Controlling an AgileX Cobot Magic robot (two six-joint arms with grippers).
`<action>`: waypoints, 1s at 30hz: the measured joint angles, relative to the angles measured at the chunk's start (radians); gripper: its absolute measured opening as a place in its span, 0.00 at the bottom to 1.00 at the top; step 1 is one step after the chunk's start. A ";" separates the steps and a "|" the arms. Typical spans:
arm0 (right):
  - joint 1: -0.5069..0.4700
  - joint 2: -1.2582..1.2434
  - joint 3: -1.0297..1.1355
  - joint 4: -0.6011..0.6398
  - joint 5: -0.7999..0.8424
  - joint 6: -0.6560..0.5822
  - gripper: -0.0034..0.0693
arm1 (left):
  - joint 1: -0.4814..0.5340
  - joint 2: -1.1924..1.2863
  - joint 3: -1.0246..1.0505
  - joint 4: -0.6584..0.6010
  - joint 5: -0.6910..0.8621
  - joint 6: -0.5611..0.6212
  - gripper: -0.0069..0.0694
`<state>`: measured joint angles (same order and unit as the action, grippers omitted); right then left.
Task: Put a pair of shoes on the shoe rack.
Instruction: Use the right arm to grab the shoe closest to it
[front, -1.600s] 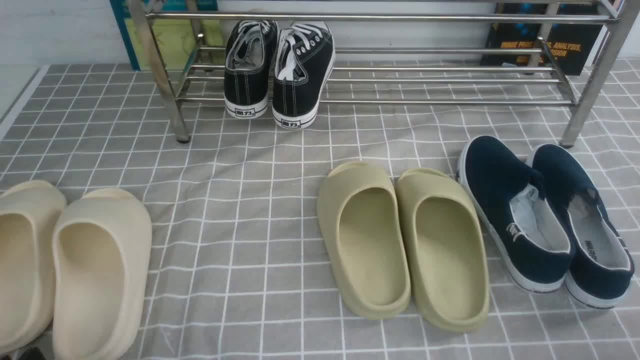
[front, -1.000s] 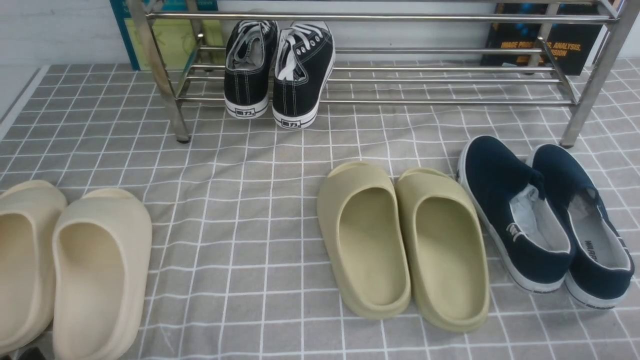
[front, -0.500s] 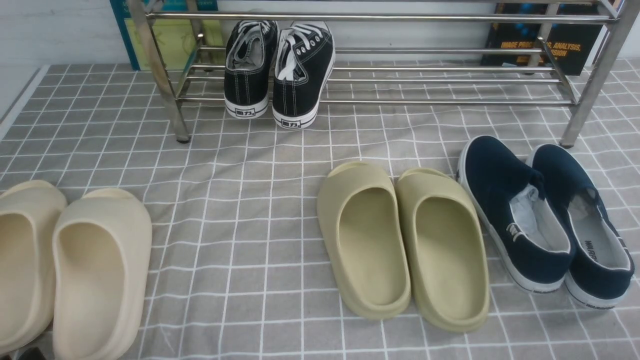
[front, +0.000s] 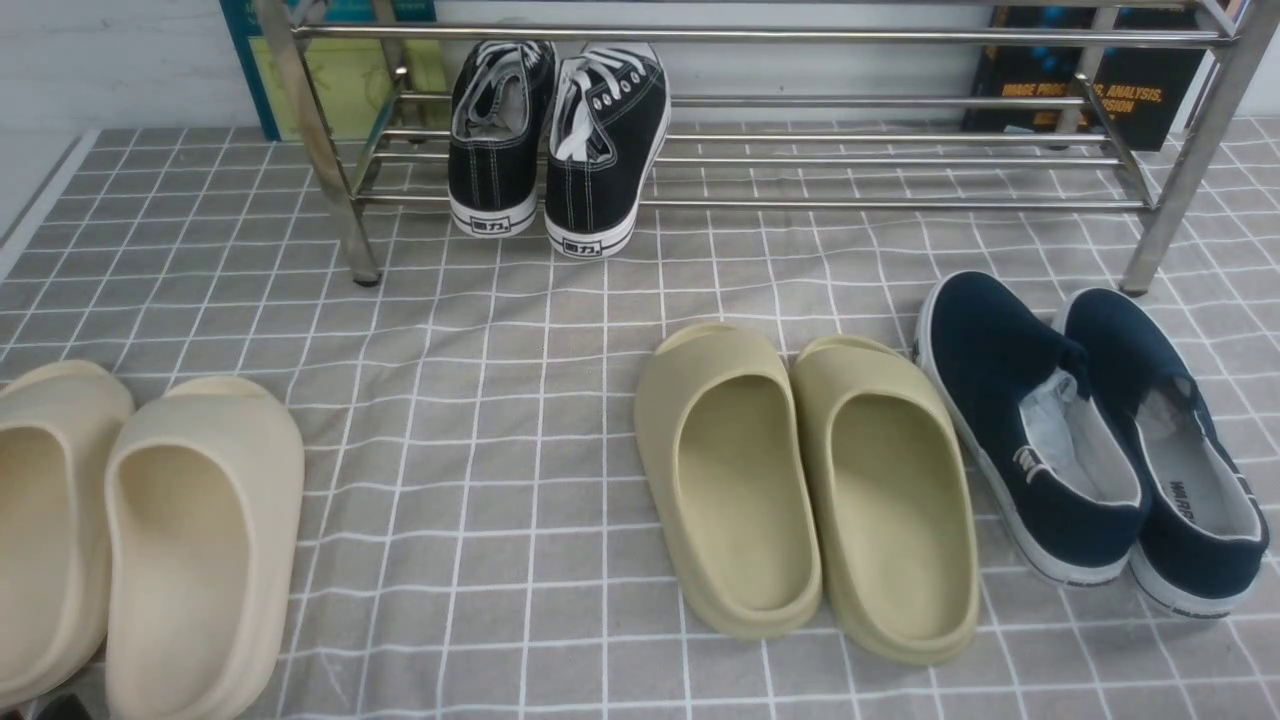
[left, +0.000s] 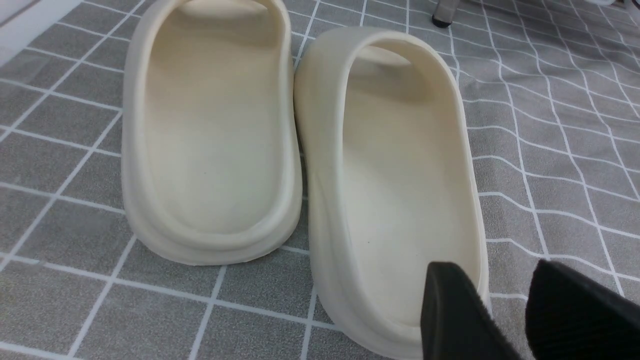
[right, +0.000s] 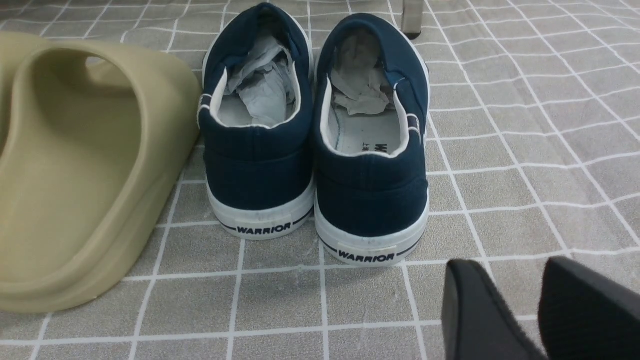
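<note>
The two navy slip-on shoes (front: 985, 340) (front: 1120, 345) stand side by side on the grey checked cloth at the front right, toes toward the shoe rack (front: 850, 204). In the right wrist view their heels (right: 257, 165) (right: 372, 195) face my right gripper (right: 507, 270), which is open and empty, hovering behind and beside the right-hand shoe. My left gripper (left: 497, 272) is open and empty, over the heel rim of a cream slide (left: 395, 165). Only my left gripper's fingertips show in the front view, at the bottom left edge.
Black lace-up sneakers (front: 555, 150) sit on the rack's left part. Olive slides (front: 800, 490) lie just left of the navy shoes. Cream slides (front: 150, 540) lie at the front left. The rack's right leg (front: 1170, 190) stands just beyond the navy shoes. Books lean behind the rack.
</note>
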<state>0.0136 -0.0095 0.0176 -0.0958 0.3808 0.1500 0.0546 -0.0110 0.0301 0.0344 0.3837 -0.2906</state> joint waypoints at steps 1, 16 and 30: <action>0.000 0.000 0.000 -0.001 0.000 0.000 0.38 | 0.000 0.000 0.000 0.000 0.000 0.000 0.40; 0.000 0.000 0.000 -0.026 0.001 0.000 0.38 | 0.000 0.000 0.000 0.000 0.000 0.000 0.40; 0.000 0.000 0.000 0.557 0.022 0.142 0.38 | 0.000 0.000 0.000 -0.012 0.000 0.000 0.40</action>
<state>0.0136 -0.0095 0.0174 0.4607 0.4032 0.2924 0.0546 -0.0110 0.0301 0.0228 0.3837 -0.2906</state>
